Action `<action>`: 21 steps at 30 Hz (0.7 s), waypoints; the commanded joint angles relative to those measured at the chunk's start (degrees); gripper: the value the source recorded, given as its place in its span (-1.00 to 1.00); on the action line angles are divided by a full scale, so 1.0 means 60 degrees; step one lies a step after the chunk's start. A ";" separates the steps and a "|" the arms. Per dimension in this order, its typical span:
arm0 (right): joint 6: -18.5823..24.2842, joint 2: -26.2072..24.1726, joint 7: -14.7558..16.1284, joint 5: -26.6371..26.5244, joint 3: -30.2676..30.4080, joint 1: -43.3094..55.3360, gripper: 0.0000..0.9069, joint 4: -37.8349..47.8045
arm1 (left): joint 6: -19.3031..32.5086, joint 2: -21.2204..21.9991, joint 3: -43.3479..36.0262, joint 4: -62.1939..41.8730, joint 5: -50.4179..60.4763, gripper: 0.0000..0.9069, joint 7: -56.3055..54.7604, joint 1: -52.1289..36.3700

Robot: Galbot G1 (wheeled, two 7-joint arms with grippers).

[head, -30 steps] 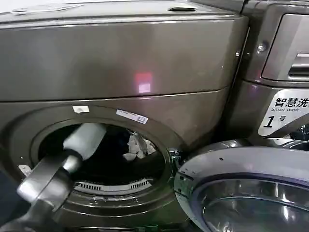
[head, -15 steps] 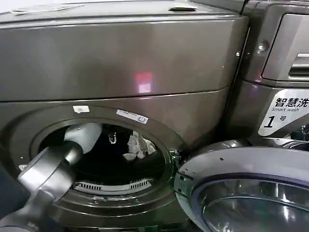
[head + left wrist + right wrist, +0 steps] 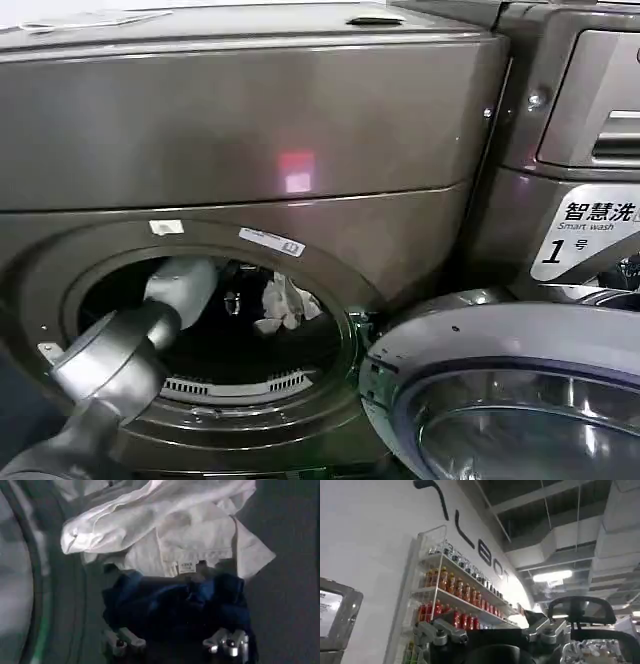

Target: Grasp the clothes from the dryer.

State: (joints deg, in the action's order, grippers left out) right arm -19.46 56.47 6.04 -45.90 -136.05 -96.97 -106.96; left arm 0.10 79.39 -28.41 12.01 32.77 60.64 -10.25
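The left arm is reached through the porthole of the dryer (image 3: pixel 250 130), at the lower left of the head view, and its claw (image 3: pixel 175 642) is held with fingers apart at the near edge of the blue garment (image 3: pixel 175 605), nothing yet being clamped. The white cloth (image 3: pixel 165 530) is seen just beyond and touching the garment in the left wrist view, in the right part of the drum opening in the head view. The reach is judged done, while closing and lifting out are left; the right claw (image 3: pixel 492 632) is parked, spread, away from the dryer.
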 commanded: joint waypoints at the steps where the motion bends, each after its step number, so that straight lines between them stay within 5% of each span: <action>1: 0.0009 0.0010 -0.0012 0.0005 0.0004 0.0011 1.00 0.0016 | -0.0022 -0.0016 0.0738 0.0052 -0.0335 -1.00 -0.0383 0.0107; 11: 0.0001 0.0019 -0.0043 0.0006 0.0025 0.0004 1.00 -0.0047 | -0.0924 -0.0505 0.5480 0.2090 -0.2394 -1.00 -0.2655 0.1434; 21: -0.0003 0.0051 -0.0125 -0.0007 -0.0054 -0.0101 1.00 -0.0086 | -0.1639 -0.0581 0.7363 0.5377 -0.4955 -1.00 -0.5554 0.3437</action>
State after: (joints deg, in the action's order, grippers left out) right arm -19.49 56.69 5.51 -45.92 -136.15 -97.40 -107.72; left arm -6.90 76.19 2.16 28.98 14.21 41.58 1.77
